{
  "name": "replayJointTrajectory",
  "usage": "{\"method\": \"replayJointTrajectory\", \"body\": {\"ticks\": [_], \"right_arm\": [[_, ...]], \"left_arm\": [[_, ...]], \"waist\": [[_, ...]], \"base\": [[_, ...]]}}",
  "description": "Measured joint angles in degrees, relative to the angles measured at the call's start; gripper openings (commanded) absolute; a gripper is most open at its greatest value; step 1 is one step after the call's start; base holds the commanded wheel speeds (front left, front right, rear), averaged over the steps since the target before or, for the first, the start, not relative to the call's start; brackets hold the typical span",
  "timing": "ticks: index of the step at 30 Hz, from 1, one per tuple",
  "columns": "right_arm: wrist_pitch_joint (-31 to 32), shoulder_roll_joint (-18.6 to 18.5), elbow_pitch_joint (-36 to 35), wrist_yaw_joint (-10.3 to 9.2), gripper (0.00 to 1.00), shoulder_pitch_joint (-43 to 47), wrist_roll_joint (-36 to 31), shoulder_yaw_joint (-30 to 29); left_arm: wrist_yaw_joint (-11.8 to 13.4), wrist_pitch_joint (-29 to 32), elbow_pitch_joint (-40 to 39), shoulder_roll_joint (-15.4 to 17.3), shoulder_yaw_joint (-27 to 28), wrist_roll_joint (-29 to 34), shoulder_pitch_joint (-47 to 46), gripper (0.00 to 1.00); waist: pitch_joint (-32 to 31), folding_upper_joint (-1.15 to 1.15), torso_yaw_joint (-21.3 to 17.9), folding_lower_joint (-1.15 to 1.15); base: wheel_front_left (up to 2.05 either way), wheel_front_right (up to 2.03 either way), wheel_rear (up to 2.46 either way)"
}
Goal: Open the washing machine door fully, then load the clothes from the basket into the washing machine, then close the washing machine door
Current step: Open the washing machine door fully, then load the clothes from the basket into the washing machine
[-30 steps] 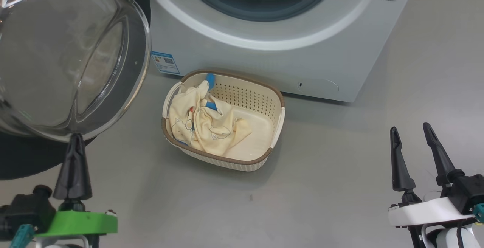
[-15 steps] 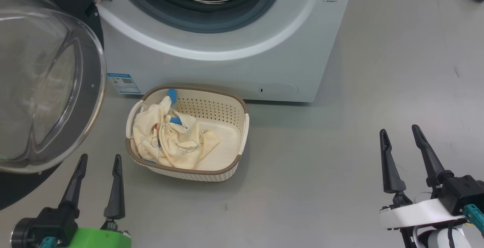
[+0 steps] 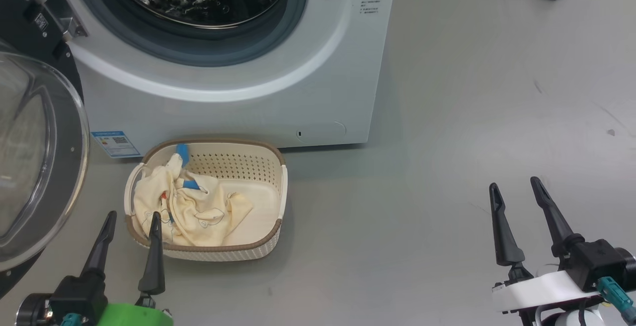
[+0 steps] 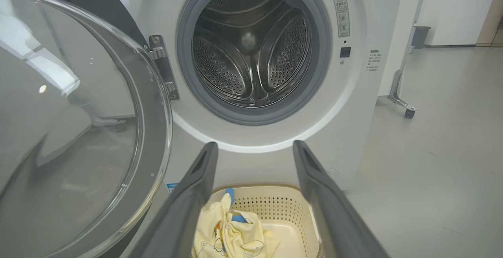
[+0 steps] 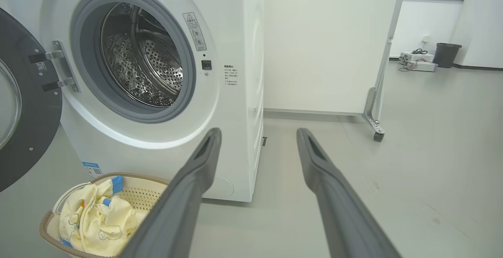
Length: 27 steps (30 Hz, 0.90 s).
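Cream clothes point(image 3: 198, 214) half-cover basket point(image 3: 238, 167), door point(image 3: 30, 157) cropped

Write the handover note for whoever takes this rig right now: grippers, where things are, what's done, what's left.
Grippers: the left gripper is open and holds nothing, low at the near left corner of the basket. The right gripper is open and holds nothing, over bare floor far to the right.
Things: the washing machine door is swung wide to the left and looks fully open. The clothes lie heaped in the basket's left half, just in front of the washing machine.
Done: door opened.
Left: load the clothes into the drum, then close the door.
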Motion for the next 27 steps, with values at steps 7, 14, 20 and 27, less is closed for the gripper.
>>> {"method": "replayJointTrajectory", "body": {"ticks": [7,14,20,27], "right_arm": [[0.0,0.1,-0.9,-1.44,1.0,1.4,0.0,-0.8],[0.0,0.1,-1.2,-1.51,1.0,2.4,0.0,-0.7],[0.0,0.2,-1.2,-1.87,1.0,2.7,0.0,-0.4],[0.0,0.2,-1.4,-1.91,1.0,3.1,0.1,-0.3]], "left_arm": [[0.2,0.0,0.9,0.0,-0.6,0.1,0.1,1.0],[0.2,0.0,1.6,0.0,-0.9,0.2,0.9,1.0],[0.2,0.0,2.2,0.0,-1.5,0.5,1.0,1.0],[0.3,0.0,2.1,0.0,-1.7,0.5,1.0,1.0]], "waist": [[-1.9,0.0,-1.6,0.0],[-3.0,0.0,-1.6,0.0],[-4.0,0.0,-1.4,0.0],[-4.3,0.0,-1.2,0.0]], "base": [[0.0,0.0,0.0],[0.0,0.0,0.0],[0.0,0.0,0.0],[0.0,0.0,0.0]]}}
